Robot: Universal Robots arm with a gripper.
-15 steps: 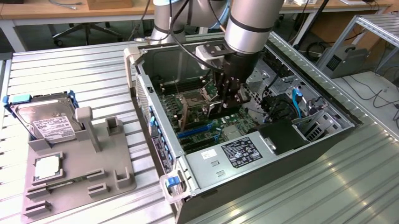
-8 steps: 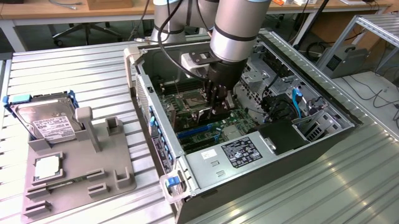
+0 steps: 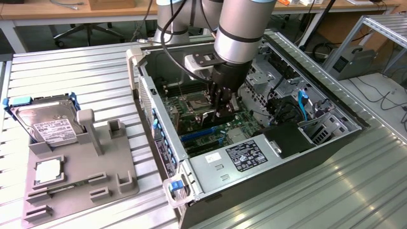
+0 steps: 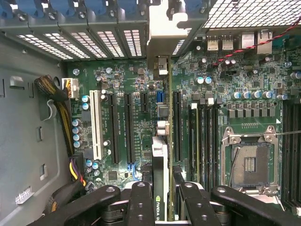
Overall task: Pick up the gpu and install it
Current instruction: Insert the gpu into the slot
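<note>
In the wrist view I see the gpu (image 4: pixel 160 157) edge-on: a thin card with a silvery edge and a dark face bearing a green logo. My gripper (image 4: pixel 162 207) is shut on it, one black finger (image 4: pixel 141 202) on each side. The card hangs upright over the green motherboard (image 4: pixel 136 80), between the long black slots (image 4: pixel 128 127), with its metal bracket end toward the case's rear openings. Whether it touches a slot I cannot tell. In the exterior view the gripper (image 3: pixel 222 109) reaches down into the open computer case (image 3: pixel 210 167).
A white slot (image 4: pixel 96 125), the bare processor socket (image 4: pixel 249 162) and cable bundles (image 4: pixel 56 99) surround the card. Outside the case, on the exterior view's left, a grey fixture (image 3: pixel 111 179) holds a hard drive (image 3: pixel 47 121) and a small square chip (image 3: pixel 49 171).
</note>
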